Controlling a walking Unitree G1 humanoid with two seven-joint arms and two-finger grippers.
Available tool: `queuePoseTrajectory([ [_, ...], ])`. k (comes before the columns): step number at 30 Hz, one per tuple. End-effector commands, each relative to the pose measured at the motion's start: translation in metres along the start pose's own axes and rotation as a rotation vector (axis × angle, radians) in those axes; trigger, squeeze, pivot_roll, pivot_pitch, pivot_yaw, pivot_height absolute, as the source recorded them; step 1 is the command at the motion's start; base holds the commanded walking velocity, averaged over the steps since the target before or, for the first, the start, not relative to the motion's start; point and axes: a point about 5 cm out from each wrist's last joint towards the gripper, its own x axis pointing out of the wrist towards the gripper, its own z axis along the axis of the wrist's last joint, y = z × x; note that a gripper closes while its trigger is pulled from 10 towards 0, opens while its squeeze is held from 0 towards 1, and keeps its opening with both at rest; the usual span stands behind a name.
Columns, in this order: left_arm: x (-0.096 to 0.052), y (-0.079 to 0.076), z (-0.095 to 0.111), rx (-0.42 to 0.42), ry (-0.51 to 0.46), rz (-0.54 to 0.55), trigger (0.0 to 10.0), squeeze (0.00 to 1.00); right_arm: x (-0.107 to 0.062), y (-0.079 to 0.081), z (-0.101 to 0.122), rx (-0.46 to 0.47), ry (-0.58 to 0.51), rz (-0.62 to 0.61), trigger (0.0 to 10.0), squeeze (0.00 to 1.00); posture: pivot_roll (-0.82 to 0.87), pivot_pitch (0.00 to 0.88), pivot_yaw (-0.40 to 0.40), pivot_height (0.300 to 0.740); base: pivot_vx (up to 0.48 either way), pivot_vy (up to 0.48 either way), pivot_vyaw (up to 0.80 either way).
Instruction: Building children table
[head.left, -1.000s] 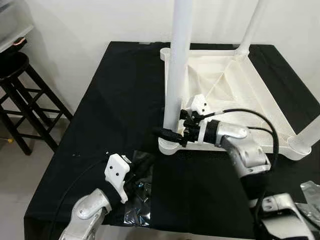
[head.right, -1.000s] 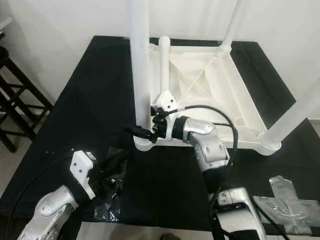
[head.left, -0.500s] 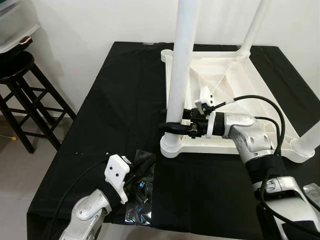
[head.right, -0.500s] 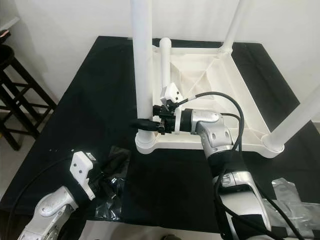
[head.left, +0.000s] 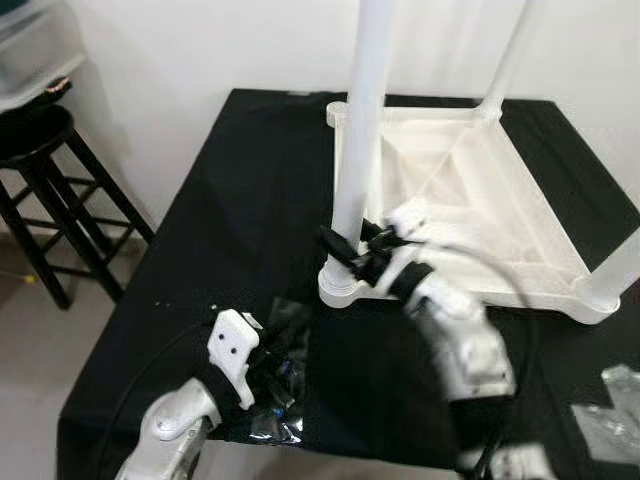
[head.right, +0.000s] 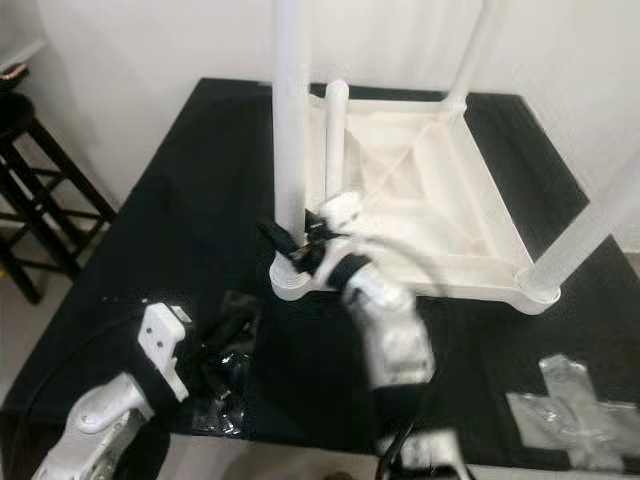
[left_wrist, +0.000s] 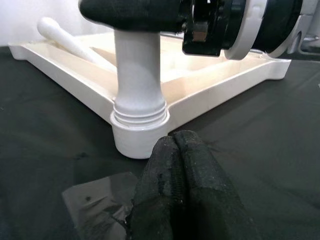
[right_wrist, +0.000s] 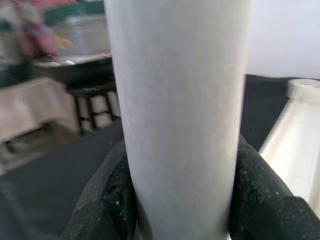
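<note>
1. The upturned white table top (head.left: 470, 200) lies on the black-covered bench (head.left: 230, 200), with legs standing at three corners
2. The right gripper (head.left: 345, 248) pinches the near-corner leg (head.left: 362, 130) low down, a black finger on each side (clear in the right wrist view)
3. Since a moment ago, its arm has swung and blurred, wrist rolled; probably it is twisting the leg into its socket (left_wrist: 139, 127)
4. The left gripper (left_wrist: 175, 150), fingers pressed together, rests by a plastic bag (head.left: 275, 385)

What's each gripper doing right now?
Left gripper: shut, empty, over crumpled clear plastic bag.
Right gripper: shut on upright white plastic table leg.
</note>
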Motion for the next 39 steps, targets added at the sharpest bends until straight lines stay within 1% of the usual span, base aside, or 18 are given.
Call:
queuePoseTrajectory([
  [1,-0.004,0.001,-0.003,-0.009,0.014,0.005,10.0,0.00,-0.011,-0.007,-0.032,0.059,0.159,-0.090,0.0,0.00,0.00,0.128,0.009,0.740,0.000,0.000,0.00],
  [2,-0.004,0.002,-0.003,-0.010,0.013,0.007,10.0,0.00,-0.009,-0.007,-0.029,0.131,0.159,-0.070,0.0,0.00,-0.02,0.116,0.025,0.740,0.000,0.000,0.00],
  [4,-0.003,0.002,-0.004,-0.013,0.014,0.004,10.0,0.00,-0.005,-0.010,-0.036,0.146,0.208,-0.059,0.0,0.00,0.00,0.106,0.001,0.740,0.000,0.000,0.00],
  [5,-0.002,0.002,-0.004,-0.013,0.016,0.002,10.0,0.00,-0.002,-0.013,-0.041,0.171,0.246,-0.064,10.0,0.00,0.01,0.107,0.006,0.740,0.000,0.000,0.00],
  [8,-0.001,0.002,-0.005,-0.011,0.016,0.008,10.0,0.00,0.003,-0.012,-0.042,0.142,0.273,-0.025,10.0,0.00,0.00,0.105,0.008,0.740,0.000,0.000,0.00],
  [9,-0.001,0.002,-0.004,-0.011,0.015,0.009,10.0,0.00,0.006,-0.011,-0.036,0.146,0.254,0.014,10.0,0.57,0.00,0.104,0.007,0.740,0.000,0.000,0.00],
  [12,-0.001,0.002,-0.004,-0.011,0.015,0.009,10.0,0.00,0.008,-0.011,-0.032,0.151,0.242,0.030,10.0,0.57,0.00,0.104,0.007,0.740,0.000,0.000,0.00],
  [13,-0.001,0.002,-0.005,-0.012,0.015,0.008,10.0,0.00,0.010,-0.012,-0.028,0.153,0.227,0.047,10.0,1.00,0.00,0.101,0.007,0.740,0.000,0.000,0.00],
  [15,0.000,0.001,-0.005,-0.014,0.015,0.004,10.0,0.00,0.015,-0.020,-0.018,0.122,0.190,0.082,10.0,1.00,0.00,0.101,0.007,0.740,0.000,0.000,0.00],
  [19,0.000,0.001,-0.005,-0.015,0.015,0.002,10.0,0.00,0.017,-0.020,-0.009,0.110,0.159,0.122,10.0,1.00,0.00,0.101,0.007,0.740,0.000,0.000,0.00],
  [20,0.000,0.001,-0.005,-0.016,0.014,0.001,10.0,0.00,0.019,-0.019,0.001,0.087,0.130,0.220,10.0,0.00,0.00,0.103,0.004,0.740,0.000,0.000,0.00],
  [23,0.001,0.000,-0.005,-0.017,0.013,0.001,10.0,0.00,0.019,-0.017,0.008,0.057,0.114,0.323,10.0,0.00,0.00,0.102,0.000,0.740,0.000,0.000,0.00],
  [25,0.001,-0.001,-0.005,-0.017,0.010,0.002,10.0,0.00,0.018,-0.020,0.017,-0.047,0.148,0.552,10.0,0.00,0.01,0.103,-0.005,0.740,0.000,0.000,0.00],
  [27,0.001,-0.001,-0.005,-0.017,0.010,0.002,10.0,0.00,0.018,-0.020,0.017,-0.047,0.148,0.552,10.0,0.00,0.01,0.103,-0.005,0.740,0.000,0.000,0.00],
  [29,0.002,-0.002,-0.004,-0.017,0.009,0.003,10.0,0.00,0.018,-0.025,0.019,-0.088,0.184,0.663,10.0,0.00,0.01,0.103,-0.007,0.740,0.000,0.000,0.00],
  [33,0.002,-0.003,-0.004,-0.017,0.009,0.003,10.0,0.00,0.019,-0.028,0.023,-0.088,0.200,0.736,10.0,0.00,0.01,0.104,-0.009,0.740,0.000,0.000,0.00],
  [34,0.002,-0.003,-0.004,-0.018,0.008,0.002,10.0,0.00,0.021,-0.030,0.025,-0.071,0.211,0.782,0.0,0.00,0.02,0.104,-0.010,0.740,0.000,0.000,0.00],
  [39,0.001,-0.004,-0.004,-0.018,0.008,0.002,10.0,0.00,0.020,-0.032,0.027,-0.057,0.210,0.817,0.0,0.00,0.02,0.107,-0.011,0.740,0.000,0.000,0.00],
])
